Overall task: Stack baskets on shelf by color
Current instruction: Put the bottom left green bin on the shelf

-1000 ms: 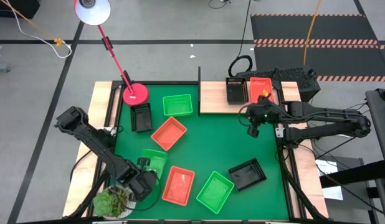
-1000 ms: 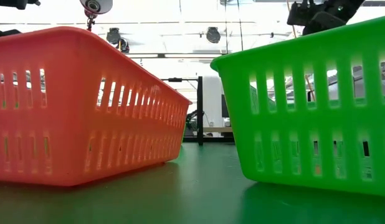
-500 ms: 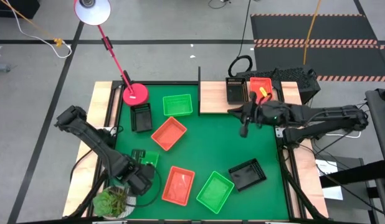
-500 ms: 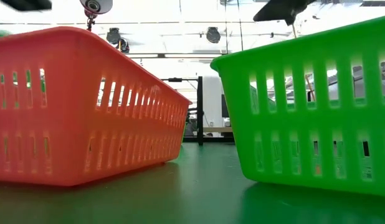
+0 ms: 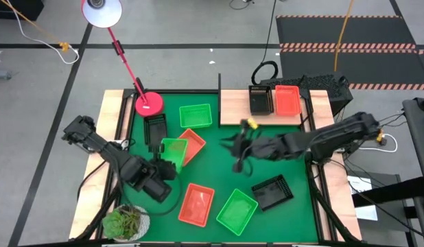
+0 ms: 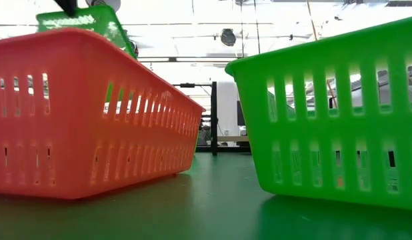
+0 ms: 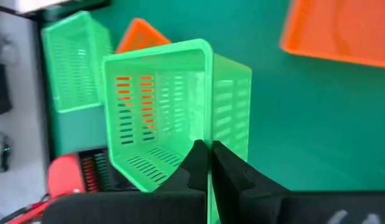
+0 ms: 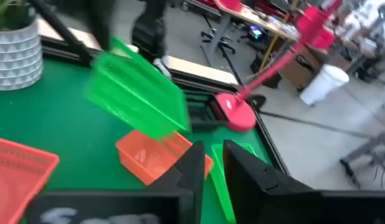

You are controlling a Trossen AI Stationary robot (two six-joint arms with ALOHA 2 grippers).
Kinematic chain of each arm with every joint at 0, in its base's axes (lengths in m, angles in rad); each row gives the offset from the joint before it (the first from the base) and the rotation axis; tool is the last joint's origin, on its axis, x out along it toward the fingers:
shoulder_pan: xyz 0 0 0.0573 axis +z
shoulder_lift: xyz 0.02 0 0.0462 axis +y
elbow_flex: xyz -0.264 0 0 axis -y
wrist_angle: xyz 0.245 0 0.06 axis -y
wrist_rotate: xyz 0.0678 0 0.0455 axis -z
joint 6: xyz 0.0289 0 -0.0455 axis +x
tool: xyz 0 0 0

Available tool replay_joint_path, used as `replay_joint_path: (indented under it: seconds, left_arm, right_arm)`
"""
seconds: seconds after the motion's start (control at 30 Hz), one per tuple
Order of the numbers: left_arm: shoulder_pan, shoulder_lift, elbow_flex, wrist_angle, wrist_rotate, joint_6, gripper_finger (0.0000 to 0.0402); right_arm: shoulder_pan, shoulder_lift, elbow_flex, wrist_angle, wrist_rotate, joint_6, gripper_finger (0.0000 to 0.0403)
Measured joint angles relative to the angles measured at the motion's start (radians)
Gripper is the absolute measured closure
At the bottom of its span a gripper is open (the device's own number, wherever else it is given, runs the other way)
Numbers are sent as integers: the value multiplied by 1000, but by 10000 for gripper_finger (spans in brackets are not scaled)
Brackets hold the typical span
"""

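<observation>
The left tool (image 7: 208,163) is pinched tight on the rim of a green basket (image 5: 172,152), carrying it tilted above the desk (image 5: 219,154) over the left-middle, beside an orange basket (image 5: 191,141). It looks light, thin-walled and a little springy, so a rim pinch near a corner should hold, though the smooth plastic could swing or slip. Mid-desk, the right tool (image 5: 239,152) hangs empty, fingers slightly apart. The shelf (image 5: 234,108) at the far right carries a black basket (image 5: 258,100) and an orange one.

baskets (image 6: 93,113): glossy slotted plastic, smooth
mat (image 5: 226,171): matt green, smooth
shelf (image 5: 234,106): pale bare wood
lamp base (image 5: 149,103): glossy red
fingers (image 7: 233,177): matt black
</observation>
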Motion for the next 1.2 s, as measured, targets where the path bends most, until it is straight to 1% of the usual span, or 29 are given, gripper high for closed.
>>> replay_joint_path:
  seconds: [0.1, 0.2, 0.33, 0.47, 0.53, 0.7, 0.8, 0.97, 1.13, 1.2]
  left_arm:
    - [40, 0, 0, 20, -72, 13, 398]
    - [72, 6, 0, 86, -136, 80, 399]
    - [105, 16, 0, 210, -194, 192, 399]
    - [117, 56, 0, 288, -254, 279, 398]
    - [131, 73, 0, 315, -260, 343, 397]
    - [159, 107, 0, 341, -252, 402, 398]
    - [165, 108, 0, 345, -252, 410, 395]
    - [170, 108, 0, 349, -252, 411, 398]
    - [171, 108, 0, 351, -255, 412, 394]
    - [170, 108, 0, 351, -254, 412, 397]
  right_arm:
    - [13, 100, 78, 5, -15, -10, 324]
    - [14, 181, 136, 16, -48, -7, 307]
    - [3, 265, 160, 89, -49, -10, 296]
    - [-9, 298, 164, 125, -52, -9, 298]
    - [-15, 300, 165, 124, -51, 2, 299]
    - [-25, 300, 165, 120, -53, 40, 300]
    - [-32, 300, 166, 97, -54, 74, 300]
    - [-55, 300, 166, 69, -131, 129, 300]
    - [-71, 300, 166, 22, -137, 145, 300]
    - [-76, 300, 165, 15, -157, 152, 300]
